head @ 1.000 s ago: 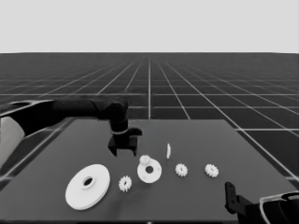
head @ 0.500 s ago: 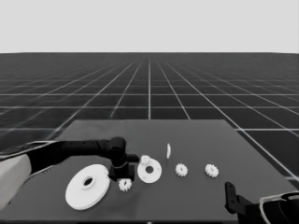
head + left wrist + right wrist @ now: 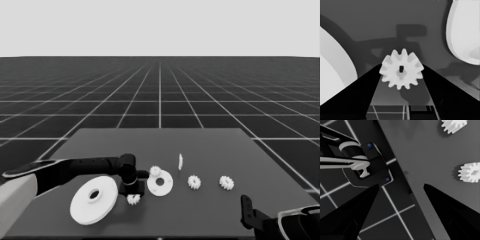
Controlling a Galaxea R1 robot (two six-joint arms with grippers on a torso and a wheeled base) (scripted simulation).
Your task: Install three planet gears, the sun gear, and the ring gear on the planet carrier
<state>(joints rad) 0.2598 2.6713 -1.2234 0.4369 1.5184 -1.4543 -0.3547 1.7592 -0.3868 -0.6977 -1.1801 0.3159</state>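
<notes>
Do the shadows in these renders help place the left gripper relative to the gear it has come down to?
Left wrist view: the gear sits between the open left gripper fingers, a soft arm-shaped shadow on the table beyond it. Head view: that gripper stands over the gear, between the larger round part and the smaller round part; shadows there are faint.

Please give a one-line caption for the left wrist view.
Left gripper open around a small gear lying on the table.
</notes>
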